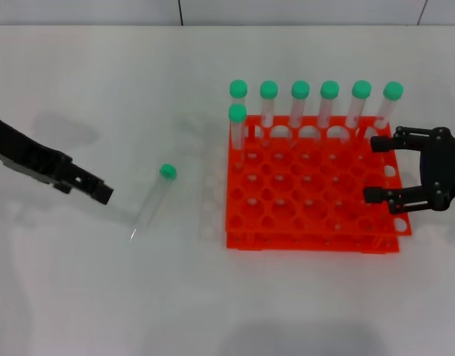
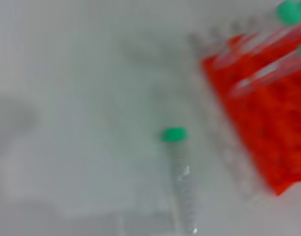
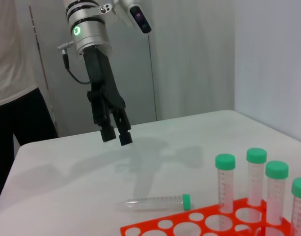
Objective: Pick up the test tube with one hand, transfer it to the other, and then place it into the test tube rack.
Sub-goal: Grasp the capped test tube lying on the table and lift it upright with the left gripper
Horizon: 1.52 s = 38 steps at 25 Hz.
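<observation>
Tube [image 1: 153, 201] lies flat on table [image 1: 101, 289] beside rack [image 1: 310, 189]; left gripper [image 1: 99, 190] spread to the left of it, right gripper [image 1: 377, 169] spread over rack.

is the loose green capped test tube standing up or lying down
Lying down: the clear green-capped test tube rests flat on the white table.

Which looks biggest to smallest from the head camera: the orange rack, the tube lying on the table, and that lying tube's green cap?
1. Bright orange-red square plastic rack, clearly largest.
2. Slender clear plastic tube lying on the table.
3. Its round green cap, smallest.
</observation>
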Each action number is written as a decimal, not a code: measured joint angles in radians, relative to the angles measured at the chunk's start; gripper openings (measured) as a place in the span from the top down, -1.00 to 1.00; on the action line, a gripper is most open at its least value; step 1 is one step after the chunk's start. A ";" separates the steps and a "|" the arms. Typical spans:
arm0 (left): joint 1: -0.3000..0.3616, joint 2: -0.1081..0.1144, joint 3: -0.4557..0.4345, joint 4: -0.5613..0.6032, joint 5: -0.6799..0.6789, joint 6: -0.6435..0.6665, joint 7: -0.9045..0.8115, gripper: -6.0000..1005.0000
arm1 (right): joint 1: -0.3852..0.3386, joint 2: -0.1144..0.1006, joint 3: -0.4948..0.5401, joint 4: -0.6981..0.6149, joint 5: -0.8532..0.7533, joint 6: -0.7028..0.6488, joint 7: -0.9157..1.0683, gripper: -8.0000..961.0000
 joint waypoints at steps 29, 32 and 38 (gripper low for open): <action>-0.163 -0.139 0.288 -0.197 0.209 -0.271 -0.262 -0.74 | -0.013 0.034 -0.021 -0.025 -0.011 0.014 -0.037 -0.81; -0.164 -0.141 0.307 -0.202 0.202 -0.281 -0.275 -0.65 | -0.016 0.034 -0.018 -0.025 -0.011 0.021 -0.037 -0.81; -0.175 -0.141 0.309 -0.219 0.201 -0.294 -0.298 -0.39 | -0.016 0.034 -0.016 -0.025 -0.011 0.036 -0.042 -0.81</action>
